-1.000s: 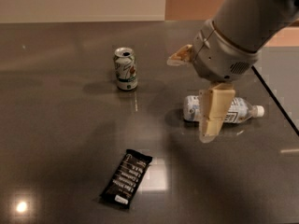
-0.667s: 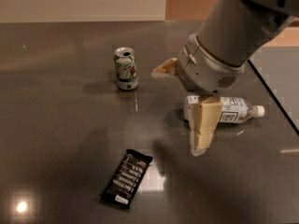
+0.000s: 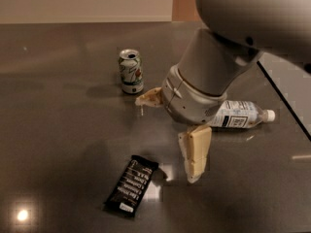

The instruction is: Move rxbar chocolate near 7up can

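Observation:
The rxbar chocolate (image 3: 132, 184), a flat black bar with white lettering, lies at the front of the dark table (image 3: 58, 130). The 7up can (image 3: 131, 71) stands upright farther back, well apart from the bar. My gripper (image 3: 167, 140) hangs between them, just right of and above the bar. It is open and empty, with one cream finger (image 3: 151, 98) pointing left toward the can and the other finger (image 3: 195, 153) pointing down close to the bar's right side.
A clear plastic bottle (image 3: 240, 114) with a white label lies on its side at the right, partly behind the arm. The table's right edge (image 3: 286, 106) runs diagonally beside it. A wall stands behind the table.
The arm has moved down and to the left, bringing the open gripper from over the bottle closer to the bar. The bar, can and bottle have not moved.

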You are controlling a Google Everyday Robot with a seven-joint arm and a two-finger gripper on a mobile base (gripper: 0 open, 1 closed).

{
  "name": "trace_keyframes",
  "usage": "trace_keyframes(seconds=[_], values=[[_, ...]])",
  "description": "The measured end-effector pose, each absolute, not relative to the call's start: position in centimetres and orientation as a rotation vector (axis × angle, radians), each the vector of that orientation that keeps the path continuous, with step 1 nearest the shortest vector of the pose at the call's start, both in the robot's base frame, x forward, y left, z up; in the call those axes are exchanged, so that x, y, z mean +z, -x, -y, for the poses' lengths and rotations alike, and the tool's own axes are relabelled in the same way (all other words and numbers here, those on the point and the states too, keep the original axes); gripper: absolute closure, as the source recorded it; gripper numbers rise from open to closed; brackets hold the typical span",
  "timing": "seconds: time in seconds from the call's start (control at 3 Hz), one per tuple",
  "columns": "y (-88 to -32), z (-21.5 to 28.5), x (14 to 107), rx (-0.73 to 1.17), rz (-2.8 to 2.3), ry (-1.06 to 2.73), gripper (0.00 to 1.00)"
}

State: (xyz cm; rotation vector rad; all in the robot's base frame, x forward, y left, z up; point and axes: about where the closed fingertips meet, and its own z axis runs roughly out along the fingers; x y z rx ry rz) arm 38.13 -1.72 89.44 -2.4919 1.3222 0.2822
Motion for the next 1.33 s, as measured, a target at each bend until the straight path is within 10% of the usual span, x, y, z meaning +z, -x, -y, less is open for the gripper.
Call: trace_keyframes(seconds=[1.33], values=[[-37.5,-2.0,82.9,0.383,-1.081,2.689,0.00]])
